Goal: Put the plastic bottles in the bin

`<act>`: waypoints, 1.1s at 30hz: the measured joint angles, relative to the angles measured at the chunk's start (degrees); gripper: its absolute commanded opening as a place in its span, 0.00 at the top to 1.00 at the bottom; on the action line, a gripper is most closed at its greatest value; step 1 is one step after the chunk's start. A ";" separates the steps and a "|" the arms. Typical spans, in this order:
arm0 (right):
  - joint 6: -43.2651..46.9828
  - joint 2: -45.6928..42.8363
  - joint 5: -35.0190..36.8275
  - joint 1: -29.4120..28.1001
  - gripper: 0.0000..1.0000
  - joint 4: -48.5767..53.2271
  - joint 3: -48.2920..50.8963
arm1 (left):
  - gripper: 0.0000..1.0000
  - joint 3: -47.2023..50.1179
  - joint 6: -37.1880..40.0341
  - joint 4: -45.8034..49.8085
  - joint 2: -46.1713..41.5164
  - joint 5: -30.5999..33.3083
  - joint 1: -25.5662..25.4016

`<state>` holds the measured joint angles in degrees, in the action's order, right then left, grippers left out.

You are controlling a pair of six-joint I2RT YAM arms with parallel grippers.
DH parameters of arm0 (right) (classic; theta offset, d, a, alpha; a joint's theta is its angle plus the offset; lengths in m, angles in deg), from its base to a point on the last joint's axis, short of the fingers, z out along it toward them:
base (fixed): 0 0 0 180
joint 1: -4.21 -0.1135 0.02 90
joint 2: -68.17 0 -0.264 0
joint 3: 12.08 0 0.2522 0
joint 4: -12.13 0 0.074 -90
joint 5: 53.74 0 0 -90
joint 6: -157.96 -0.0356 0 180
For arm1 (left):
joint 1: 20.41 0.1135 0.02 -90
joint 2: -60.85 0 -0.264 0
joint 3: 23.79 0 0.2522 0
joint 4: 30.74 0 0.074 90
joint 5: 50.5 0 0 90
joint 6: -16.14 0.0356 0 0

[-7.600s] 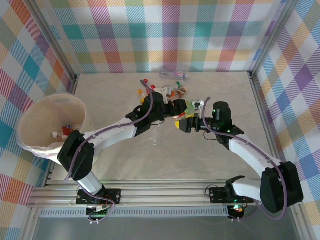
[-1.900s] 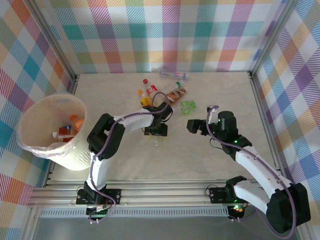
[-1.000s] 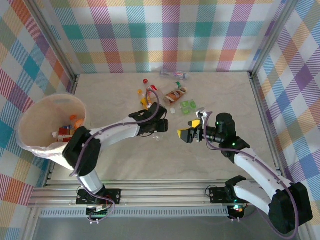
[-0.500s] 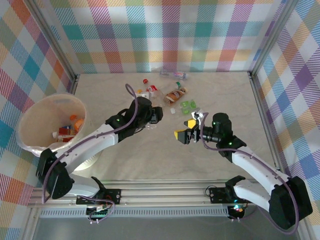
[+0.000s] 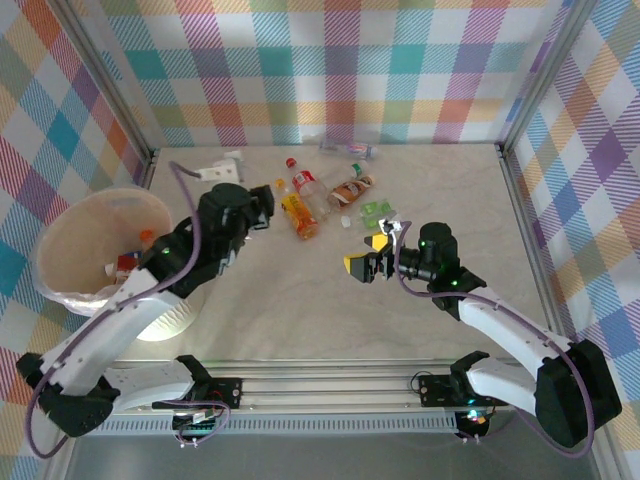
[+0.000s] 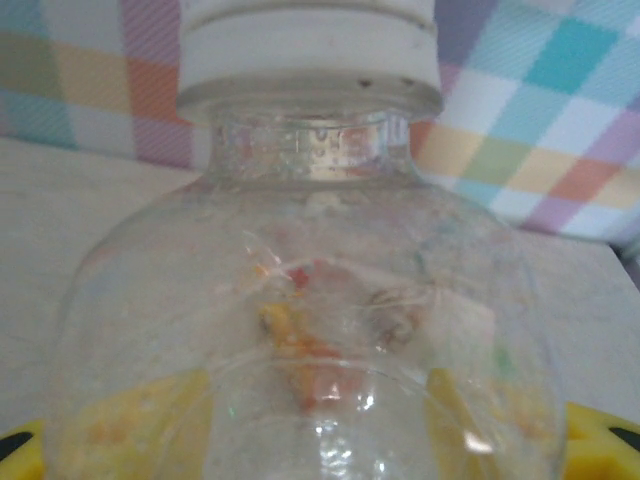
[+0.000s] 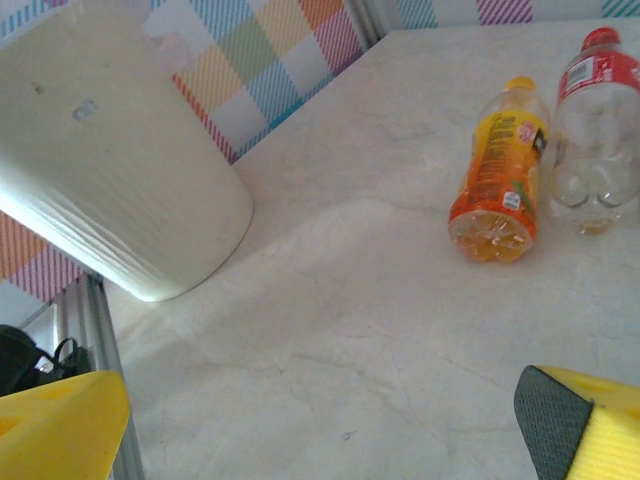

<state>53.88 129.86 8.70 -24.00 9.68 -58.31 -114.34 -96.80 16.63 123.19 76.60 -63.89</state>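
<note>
Jaws of the left end effector (image 6: 305, 440) are being pressed narrowly around a clear white-capped bottle (image 6: 300, 300), above the table (image 5: 300, 320), between the bin (image 5: 85, 225) and an orange bottle (image 5: 298, 215) lying farther right. The right end effector (image 5: 362, 262) is being held wide and empty over mid-table.

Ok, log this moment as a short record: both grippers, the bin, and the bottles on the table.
left gripper: shut on a clear bottle with a white cap
right gripper: open, holding nothing
bin: at the left edge of the table, a few bottles inside
on table: orange bottle and red-capped bottle lying side by side; brown-label bottle further right
</note>
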 measured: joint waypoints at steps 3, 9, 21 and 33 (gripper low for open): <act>0.00 0.00 1.20 0.00 0.00 -0.66 0.00 | 0.54 -2.47 1.66 2.82 -2.49 5.40 0.13; -0.04 0.66 1.99 0.00 0.00 -0.74 -0.02 | 0.55 -5.95 3.58 8.74 -2.95 15.28 1.14; -0.42 1.68 2.89 0.00 0.00 -1.86 -0.02 | 0.55 -1.07 5.92 13.18 -9.64 18.29 23.02; -0.39 3.43 2.84 0.00 0.00 -1.92 -0.92 | 0.56 3.58 6.08 18.40 -10.40 13.99 43.17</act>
<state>53.48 133.29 11.55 -24.00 7.76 -59.22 -110.76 -90.73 35.03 112.79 90.59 -20.73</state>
